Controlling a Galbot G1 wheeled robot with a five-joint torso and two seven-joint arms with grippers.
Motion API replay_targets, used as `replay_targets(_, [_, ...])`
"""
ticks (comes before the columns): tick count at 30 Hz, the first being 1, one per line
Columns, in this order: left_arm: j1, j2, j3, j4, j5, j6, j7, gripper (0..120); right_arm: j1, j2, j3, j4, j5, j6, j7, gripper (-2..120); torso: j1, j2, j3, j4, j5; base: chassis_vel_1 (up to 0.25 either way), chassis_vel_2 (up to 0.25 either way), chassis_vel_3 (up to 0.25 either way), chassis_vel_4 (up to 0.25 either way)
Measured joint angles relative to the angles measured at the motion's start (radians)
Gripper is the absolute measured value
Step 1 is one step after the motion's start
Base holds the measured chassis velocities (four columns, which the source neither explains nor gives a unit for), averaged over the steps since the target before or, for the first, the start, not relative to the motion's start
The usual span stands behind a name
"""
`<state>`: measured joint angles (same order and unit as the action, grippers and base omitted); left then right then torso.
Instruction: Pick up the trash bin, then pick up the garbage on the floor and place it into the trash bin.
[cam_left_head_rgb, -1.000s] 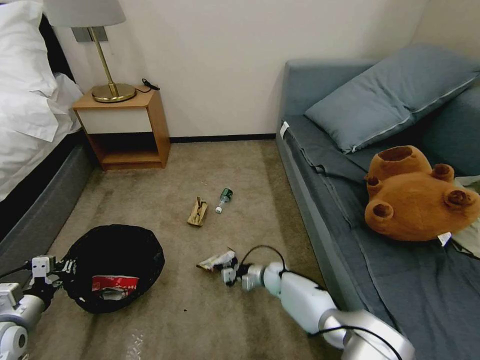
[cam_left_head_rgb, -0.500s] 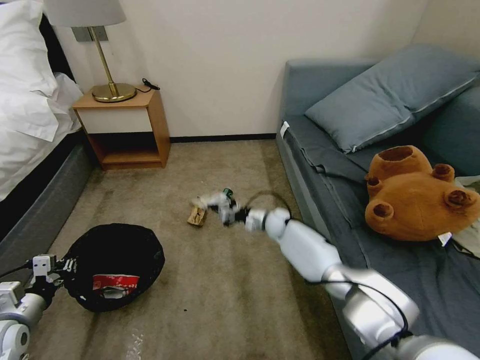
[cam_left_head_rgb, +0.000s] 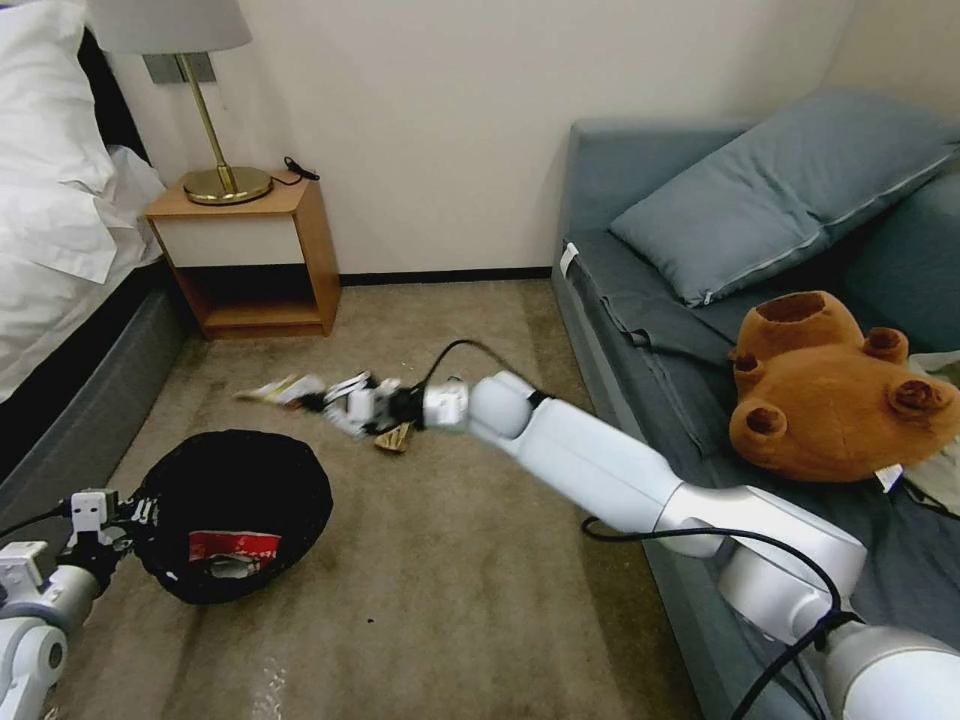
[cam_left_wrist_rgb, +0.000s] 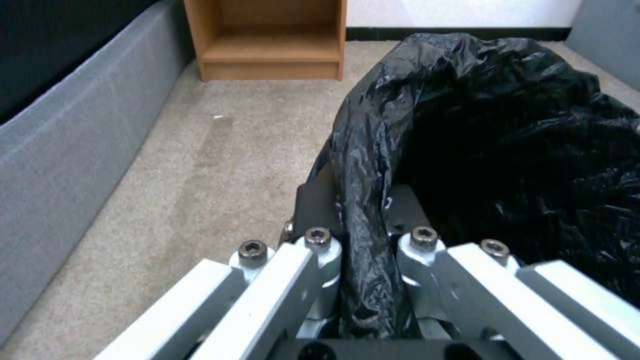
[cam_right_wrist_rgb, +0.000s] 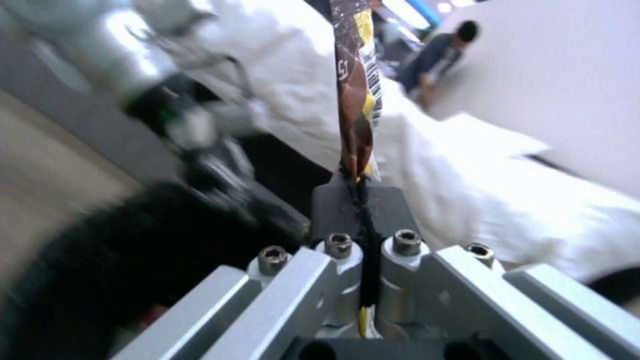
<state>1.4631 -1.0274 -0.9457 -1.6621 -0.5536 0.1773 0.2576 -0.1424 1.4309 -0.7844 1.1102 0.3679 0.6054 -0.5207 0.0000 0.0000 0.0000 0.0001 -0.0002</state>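
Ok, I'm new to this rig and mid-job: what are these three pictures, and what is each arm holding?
The wide picture is from the robot's head, looking down at a bedroom carpet. The other two come from cameras on each wrist, looking along the fingers.

The left gripper is shut on the black-lined rim of the bin; the left wrist view shows the bag pinched between its fingers. A red-and-white wrapper lies inside.

The right gripper reaches over the carpet, shut on a snack wrapper, seen close in the right wrist view.

A tan scrap lies on the carpet under that arm.
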Motion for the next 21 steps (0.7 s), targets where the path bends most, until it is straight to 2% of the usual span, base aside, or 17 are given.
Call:
replay_targets(3, [-0.003, -0.002, 0.006, -0.002, -0.004, -0.001, -0.004, 5, 0.002, 0.015, -0.026, -0.013, 0.016, 0.000, -0.003, 0, 0.000, 0.000, 0.000, 0.0001, 0.0000, 0.000, 0.000, 0.000, 0.000])
replay_targets(5, [-0.013, -0.007, 0.020, -0.001, -0.011, -0.010, -0.007, 5, -0.009, 0.068, -0.081, -0.081, 0.034, 0.006, -0.018, 0, 0.000, 0.000, 0.000, -0.0003, 0.0000, 0.000, 0.000, 0.000, 0.000])
replay_targets(6, [-0.013, -0.007, 0.020, -0.001, -0.011, -0.010, -0.007, 5, -0.009, 0.068, -0.081, -0.081, 0.034, 0.006, -0.018, 0, 0.000, 0.000, 0.000, -0.0003, 0.0000, 0.000, 0.000, 0.000, 0.000])
replay_targets(12, [-0.016, -0.002, 0.022, 0.014, -0.021, -0.019, 0.004, 5, -0.038, 0.135, -0.103, -0.195, -0.004, 0.022, -0.031, 0, 0.000, 0.000, 0.000, -0.0001, 0.0000, 0.000, 0.000, 0.000, 0.000])
replay_targets(14, [-0.022, 0.003, 0.026, 0.026, -0.025, -0.023, 0.014, 5, -0.058, 0.172, -0.104, -0.256, -0.045, 0.006, 0.019, 0, 0.000, 0.000, 0.000, 0.0001, 0.0000, 0.000, 0.000, 0.000, 0.000])
replay_targets(16, [-0.023, 0.003, 0.028, 0.027, -0.025, -0.024, 0.014, 5, -0.060, 0.175, -0.104, -0.259, -0.050, 0.001, 0.030, 0, 0.000, 0.000, 0.000, 0.0001, 0.0000, 0.000, 0.000, 0.000, 0.000])
replay_targets(18, [-0.032, 0.004, 0.038, 0.033, -0.026, -0.024, 0.018, 5, -0.069, 0.179, -0.105, -0.276, -0.071, -0.014, 0.061, 9, 0.000, 0.000, 0.000, -0.0002, 0.0001, 0.000, 0.000, 0.000, 0.000])
replay_targets(20, [-0.035, 0.002, 0.042, 0.034, -0.026, -0.024, 0.019, 5, -0.071, 0.180, -0.104, -0.278, -0.078, -0.016, 0.063, 11, 0.000, 0.000, 0.000, -0.0003, 0.0001, 0.000, 0.000, 0.000, 0.000])
replay_targets(21, [-0.041, -0.002, 0.052, 0.034, -0.027, -0.024, 0.019, 5, -0.077, 0.180, -0.099, -0.278, -0.088, -0.020, 0.066, 19, 0.000, 0.000, 0.000, -0.0003, 0.0001, 0.000, 0.000, 0.000, 0.000])
